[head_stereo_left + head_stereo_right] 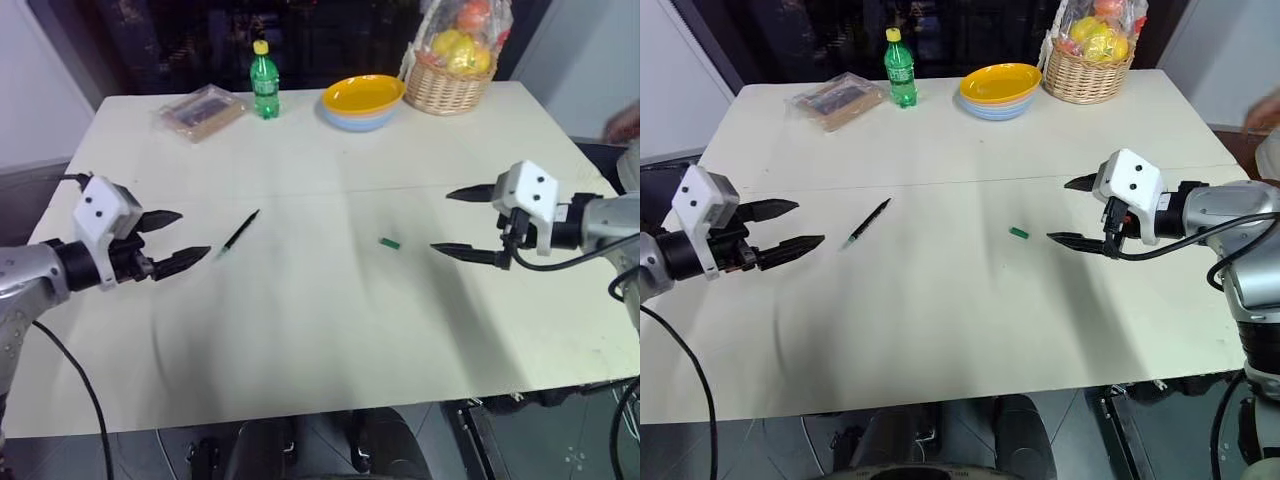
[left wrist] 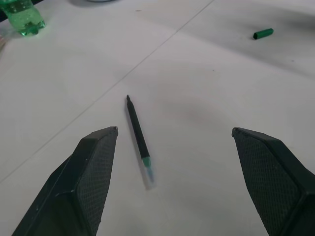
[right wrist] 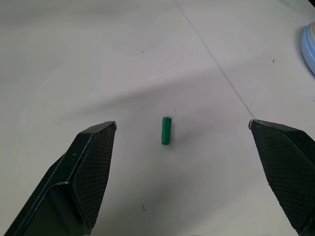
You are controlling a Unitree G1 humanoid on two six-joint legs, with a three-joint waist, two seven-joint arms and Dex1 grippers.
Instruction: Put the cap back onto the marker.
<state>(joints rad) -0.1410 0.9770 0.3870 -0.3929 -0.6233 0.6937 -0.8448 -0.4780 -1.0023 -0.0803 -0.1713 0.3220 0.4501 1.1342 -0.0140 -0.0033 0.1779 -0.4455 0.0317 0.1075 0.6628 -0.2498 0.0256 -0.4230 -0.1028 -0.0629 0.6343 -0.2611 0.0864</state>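
Note:
The thin black marker (image 1: 240, 231) lies slantwise on the white table (image 1: 320, 330), left of centre, its green tip toward me; the left wrist view shows the marker (image 2: 138, 133) too. My left gripper (image 1: 192, 238) hovers open just left of it, empty. The small green cap (image 1: 389, 243) lies flat right of centre, apart from the marker, and the cap (image 3: 166, 130) appears between my right fingers' line of sight. My right gripper (image 1: 452, 222) hangs open a little to the cap's right, holding nothing.
At the table's far side stand a green bottle with a yellow lid (image 1: 264, 82), a flat wrapped box (image 1: 202, 111), stacked yellow and blue bowls (image 1: 363, 102) and a wicker fruit basket (image 1: 450, 80). A person's hand (image 1: 625, 124) shows at the right edge.

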